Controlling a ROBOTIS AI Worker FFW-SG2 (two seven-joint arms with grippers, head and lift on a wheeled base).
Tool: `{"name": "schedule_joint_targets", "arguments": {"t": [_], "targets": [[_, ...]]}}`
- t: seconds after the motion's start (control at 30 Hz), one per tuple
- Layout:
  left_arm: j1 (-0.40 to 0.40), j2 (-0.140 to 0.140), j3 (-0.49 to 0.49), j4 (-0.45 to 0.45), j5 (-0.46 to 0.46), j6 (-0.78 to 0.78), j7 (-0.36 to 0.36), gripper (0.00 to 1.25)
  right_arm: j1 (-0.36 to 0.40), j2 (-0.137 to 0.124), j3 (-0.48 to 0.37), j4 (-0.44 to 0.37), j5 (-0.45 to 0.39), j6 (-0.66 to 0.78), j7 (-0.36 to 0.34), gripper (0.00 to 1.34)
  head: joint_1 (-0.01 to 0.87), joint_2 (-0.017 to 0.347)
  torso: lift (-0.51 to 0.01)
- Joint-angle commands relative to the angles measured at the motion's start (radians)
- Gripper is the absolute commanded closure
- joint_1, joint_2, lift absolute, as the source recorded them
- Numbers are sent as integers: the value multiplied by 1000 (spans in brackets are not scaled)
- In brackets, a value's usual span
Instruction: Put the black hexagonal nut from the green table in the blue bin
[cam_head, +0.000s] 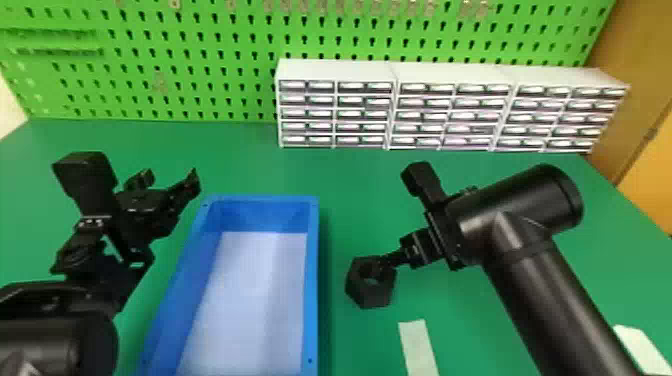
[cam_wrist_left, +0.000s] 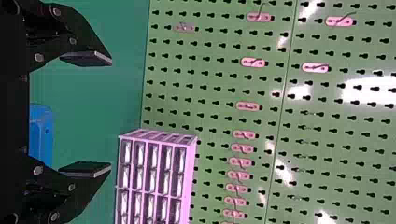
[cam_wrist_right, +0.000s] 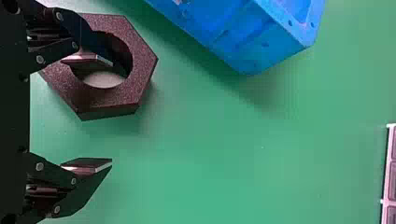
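Green table (cam_head: 230, 155), with white drawer units (cam_head: 452, 107) along its far edge, towards the far right corner. The blue bin (cam_head: 312, 280) sits well in from that edge. Near the bin's far left corner, the left gripper (cam_head: 170, 179) has its fingers spread; the right gripper (cam_head: 395, 259), also spread, has one finger at the hole of the black hexagonal nut (cam_head: 372, 296), right of the bin.

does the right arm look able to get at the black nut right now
Probably yes: the right gripper is open close by the black nut, one finger at its hole, and nothing visible blocks the way.
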Motion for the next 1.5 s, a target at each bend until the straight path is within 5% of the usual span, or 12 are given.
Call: {"name": "schedule_joint_targets", "arguments": {"t": [0.0, 1.47], "targets": [[0, 0, 2, 0, 1, 2, 0, 452, -2, 0, 13, 8, -11, -6, 0, 515, 691, 9, -97], [-2, 0, 3, 0, 7, 17, -8, 453, 18, 0, 1, 39, -3, -26, 0, 515, 691, 9, -97]]}}
